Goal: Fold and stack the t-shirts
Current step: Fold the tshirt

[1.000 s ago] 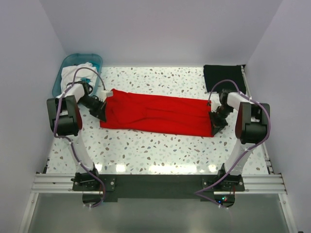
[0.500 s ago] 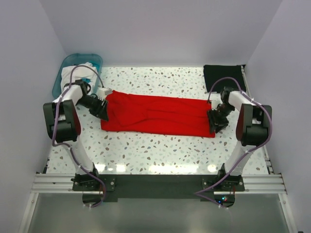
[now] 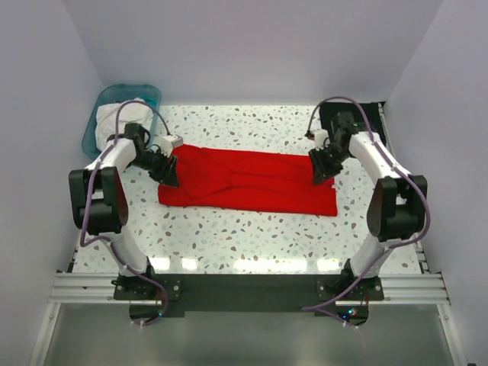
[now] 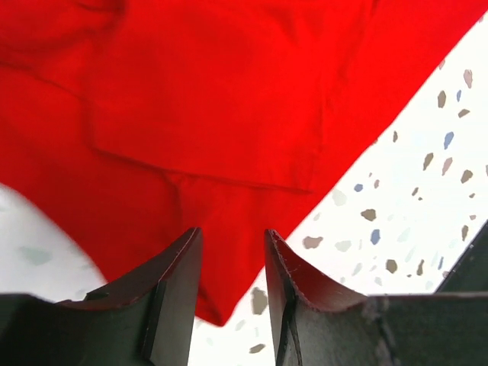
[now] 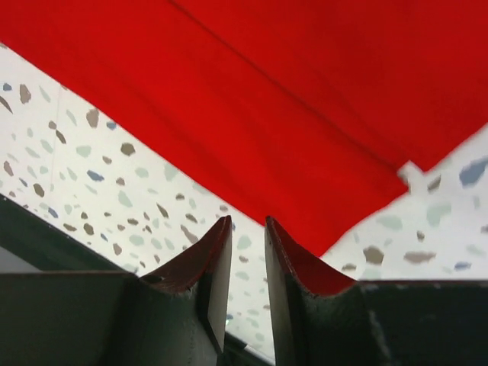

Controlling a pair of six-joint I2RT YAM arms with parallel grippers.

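Observation:
A bright red t-shirt (image 3: 252, 179) lies folded into a long strip across the middle of the speckled table (image 3: 244, 236). My left gripper (image 3: 169, 174) hovers over its left end, open, with nothing between the fingers; the left wrist view shows red cloth (image 4: 213, 114) under the left gripper (image 4: 232, 236). My right gripper (image 3: 320, 169) hangs over the shirt's right end. Its jaws stand a little apart and empty, with the right gripper (image 5: 248, 225) just off the red edge (image 5: 320, 99). A folded black t-shirt (image 3: 372, 116) lies at the back right, partly hidden by the right arm.
A teal basin (image 3: 89, 130) holding white cloth (image 3: 122, 114) stands at the back left corner. White walls close in on three sides. The arm bases sit on a black rail (image 3: 244, 290) at the near edge.
Both grippers have let go of the red shirt's ends and opened. The right gripper moved back and left over the shirt; the left gripper shifted slightly right.

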